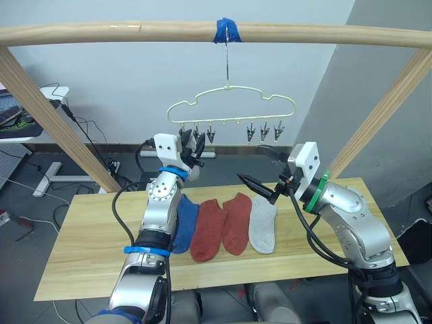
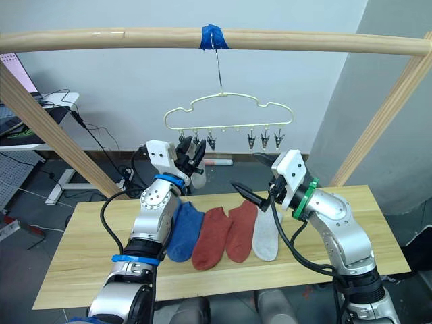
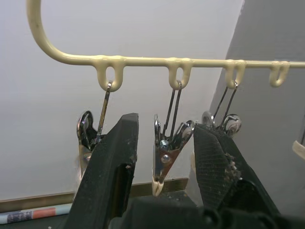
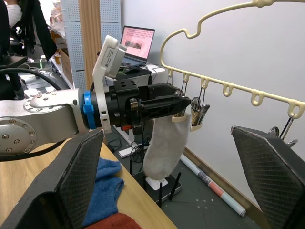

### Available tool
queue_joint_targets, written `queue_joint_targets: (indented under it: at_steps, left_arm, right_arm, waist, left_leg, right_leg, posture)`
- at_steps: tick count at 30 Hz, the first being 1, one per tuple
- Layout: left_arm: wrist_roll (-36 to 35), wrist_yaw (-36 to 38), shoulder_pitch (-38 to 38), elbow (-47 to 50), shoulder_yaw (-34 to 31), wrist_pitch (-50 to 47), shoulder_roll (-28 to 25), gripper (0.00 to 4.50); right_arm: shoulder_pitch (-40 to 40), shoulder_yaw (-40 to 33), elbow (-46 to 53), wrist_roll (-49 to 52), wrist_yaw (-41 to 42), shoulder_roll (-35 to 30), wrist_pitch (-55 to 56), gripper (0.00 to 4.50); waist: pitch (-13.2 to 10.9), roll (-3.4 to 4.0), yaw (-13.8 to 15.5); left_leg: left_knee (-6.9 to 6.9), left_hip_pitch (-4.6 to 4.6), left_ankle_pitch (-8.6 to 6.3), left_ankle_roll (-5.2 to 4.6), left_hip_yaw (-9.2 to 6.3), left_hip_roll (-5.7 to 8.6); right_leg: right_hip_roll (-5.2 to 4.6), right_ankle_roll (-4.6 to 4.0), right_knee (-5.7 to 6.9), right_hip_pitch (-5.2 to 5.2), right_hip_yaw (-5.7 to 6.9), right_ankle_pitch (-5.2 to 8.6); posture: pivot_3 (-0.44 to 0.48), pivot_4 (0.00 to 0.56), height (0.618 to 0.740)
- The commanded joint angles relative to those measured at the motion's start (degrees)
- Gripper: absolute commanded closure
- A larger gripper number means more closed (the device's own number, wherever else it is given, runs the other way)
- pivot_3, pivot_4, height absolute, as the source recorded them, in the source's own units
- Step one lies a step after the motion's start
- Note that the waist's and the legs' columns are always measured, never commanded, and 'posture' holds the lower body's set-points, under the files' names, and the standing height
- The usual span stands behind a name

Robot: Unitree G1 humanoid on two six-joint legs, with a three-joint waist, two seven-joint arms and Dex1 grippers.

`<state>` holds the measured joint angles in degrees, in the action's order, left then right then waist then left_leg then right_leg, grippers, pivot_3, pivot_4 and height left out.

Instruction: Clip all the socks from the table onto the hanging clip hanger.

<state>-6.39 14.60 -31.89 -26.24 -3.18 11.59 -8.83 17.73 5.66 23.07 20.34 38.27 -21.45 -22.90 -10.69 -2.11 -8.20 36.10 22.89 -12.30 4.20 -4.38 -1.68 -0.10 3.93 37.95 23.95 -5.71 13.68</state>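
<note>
Reaching: the left gripper (image 1: 196,150) is raised to the near end of the clip hanger (image 1: 231,106), its two black fingers spread on either side of one metal clip (image 3: 164,152), apparently to work that clip.

Sock aloft: in the right wrist view a light grey sock (image 4: 165,147) hangs limp by the left gripper's fingers and the first clips; whether a clip grips it or the fingers merely crowd it cannot be told.

Hanger: the pale-yellow wire frame hangs by its long hook from the wooden crossbar (image 1: 135,30), fixed there with blue tape (image 1: 227,30), so its row of clips dangles within reach above the table (image 1: 88,250).

Right arm: the right gripper (image 1: 262,167) hovers above the table, just below the hanger's far clips, its fingers wide apart and empty, seemingly waiting to assist or fetch.

Still on the table: two blue socks (image 1: 184,223), two rust-red socks (image 1: 223,228) and another grey sock (image 1: 263,228) lie flat, side by side and overlapping at the edges, between the two arms.

Progress: judged from this layout, the job is in its early stage, with five socks yet to be lifted.
</note>
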Motion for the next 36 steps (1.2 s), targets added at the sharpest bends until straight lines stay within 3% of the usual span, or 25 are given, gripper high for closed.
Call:
queue_joint_targets:
  at_steps: [1, 10, 18, 24, 29, 36]
  left_arm:
    - [0.48, -0.67, -1.77, 0.38, -0.61, 1.94, -0.18, 2.49]
    - [1.27, -0.63, -2.42, -0.97, -0.34, 3.22, -0.22, 2.49]
    - [1.02, 0.30, -2.83, -1.48, -0.38, 3.33, -0.44, 4.29]
    - [0.65, 0.66, -2.72, -0.13, -0.56, 2.31, -0.99, 4.49]
    - [-5.48, 6.51, 0.46, 12.62, -1.00, -14.87, -4.84, 4.49]
    - [-15.44, 11.41, 3.71, 26.27, -3.08, -38.76, -11.31, 4.49]
  right_arm:
    - [1.16, -0.81, 2.98, 1.72, 0.36, -0.28, 0.16, 0.00]
    - [1.12, -0.74, 3.16, 2.06, -0.25, -0.43, 0.08, 0.00]
    - [1.07, -0.73, 2.71, 1.94, -0.81, -0.34, 0.09, 0.00]
    - [-0.32, 0.68, 1.06, -0.80, -1.58, -2.03, -0.92, 0.00]
    - [-2.51, 12.30, -14.93, -14.42, 0.38, -10.15, -3.03, 0.00]
    - [5.05, 18.33, -40.03, -21.63, 3.40, -5.79, 8.44, 0.00]
  waist:
    - [0.00, 0.00, -0.02]
    - [0.00, 0.00, -0.09]
    - [0.00, 0.00, -0.10]
    - [0.00, 0.00, -0.07]
    - [0.00, -0.01, -0.08]
    - [-0.06, 0.09, -1.05]
  left_leg:
    - [0.00, 0.00, 0.00, 0.00, 0.00, 0.00]
    - [0.00, 0.00, 0.00, 0.00, 0.00, 0.00]
    - [0.00, 0.00, 0.00, 0.00, 0.00, 0.00]
    - [0.00, 0.00, 0.00, 0.00, 0.00, 0.00]
    - [0.00, -0.01, 0.00, 0.00, 0.00, 0.00]
    - [0.01, -0.09, 0.04, -0.06, 0.00, -0.03]
  right_leg:
    - [0.00, 0.00, 0.00, 0.00, 0.00, 0.00]
    - [0.00, 0.00, 0.00, 0.00, 0.01, 0.00]
    - [0.00, 0.00, 0.01, 0.00, 0.00, 0.00]
    - [0.00, 0.00, 0.01, 0.00, 0.00, 0.00]
    - [0.00, 0.00, -0.01, -0.02, 0.00, 0.00]
    - [0.04, 0.01, 0.15, 0.01, -0.02, -0.02]
  posture:
    - [-0.172, 0.128, 0.740]
    - [-0.172, 0.128, 0.740]
    - [-0.168, 0.131, 0.740]
    - [-0.165, 0.135, 0.740]
    - [-0.154, 0.155, 0.740]
    - [-0.115, 0.162, 0.740]
